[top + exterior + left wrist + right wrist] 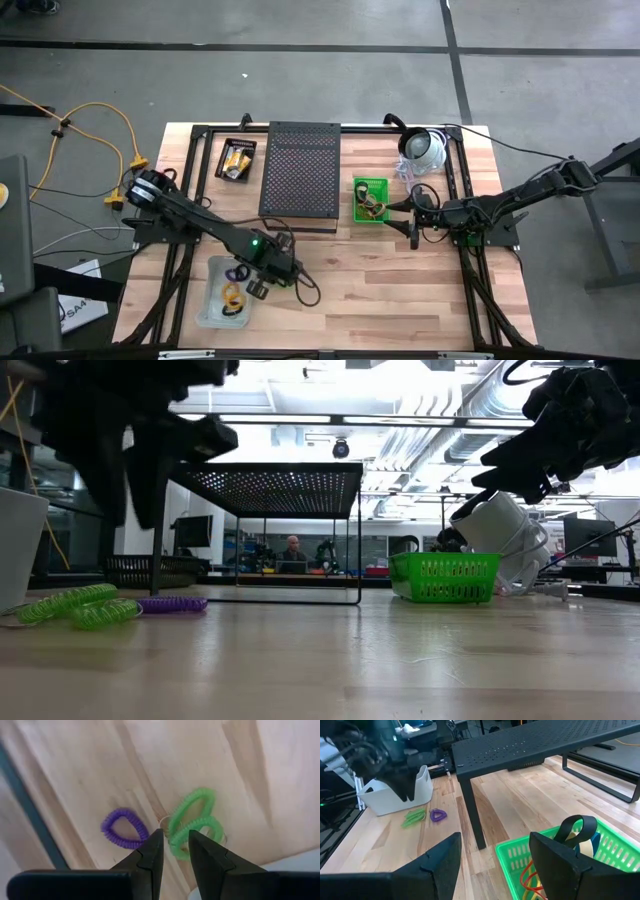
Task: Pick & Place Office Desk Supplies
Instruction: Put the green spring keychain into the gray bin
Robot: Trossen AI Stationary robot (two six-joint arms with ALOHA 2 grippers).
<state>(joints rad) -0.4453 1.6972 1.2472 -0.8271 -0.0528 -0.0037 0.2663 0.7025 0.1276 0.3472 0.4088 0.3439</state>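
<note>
Left wrist view shows the left claw [175,845], narrowly parted and empty, above 2 green loops [192,820] lying beside a purple loop [122,827] on the worktop [240,765], seemingly about to descend and grip, while the right claw [495,850] waits wide over the green basket [520,860].

Black perforated metal stand [300,175] at table centre; white dome-shaped device [424,150] with cable beyond green basket [369,199]; person [291,550] seated in background.

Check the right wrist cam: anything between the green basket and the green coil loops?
Only a leg of the black mesh stand. Otherwise bare wood runs from the green basket to the green coil loops and the purple loop beside them.
</note>
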